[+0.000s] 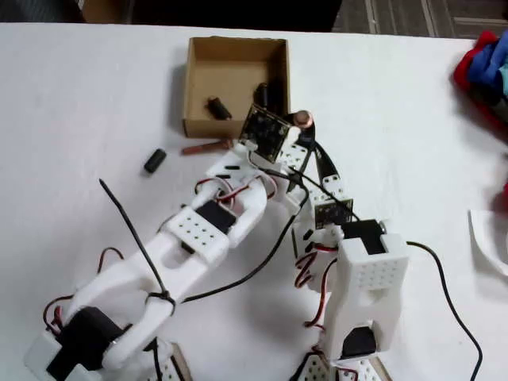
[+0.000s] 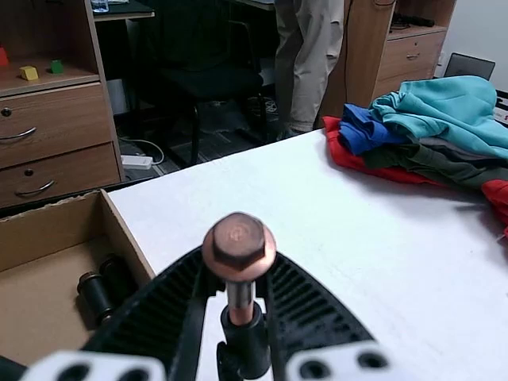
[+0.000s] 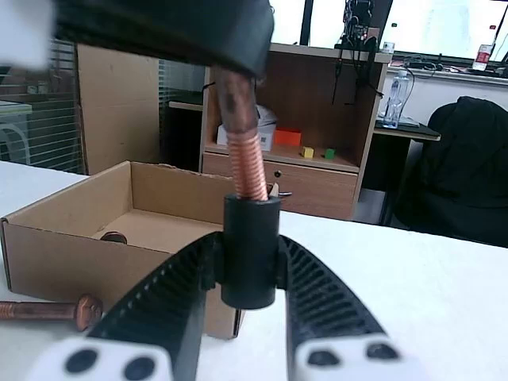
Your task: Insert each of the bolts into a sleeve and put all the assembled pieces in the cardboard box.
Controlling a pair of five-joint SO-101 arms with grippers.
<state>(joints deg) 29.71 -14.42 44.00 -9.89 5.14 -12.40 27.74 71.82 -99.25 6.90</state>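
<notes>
The cardboard box (image 1: 230,63) stands open at the far side of the white counter (image 1: 95,95). The high view shows two dark sleeved pieces in it, one (image 1: 218,108) near the middle of the floor and one (image 1: 263,95) by the right-hand wall. The left wrist view shows a pair of black cylinders (image 2: 99,292) lying side by side against that wall. The right wrist view adds a copper head (image 3: 115,236) low inside the box.

Just outside the box, the left end effector (image 2: 238,274) pinches a copper bolt (image 2: 239,238) under its hex head. The threaded shank runs down into a black sleeve (image 3: 250,238), which the right end effector (image 3: 250,266) clamps between its ribbed fingers.

The high view also shows a loose bolt (image 1: 205,148) lying just in front of the box and a loose sleeve (image 1: 155,160) near it.
</notes>
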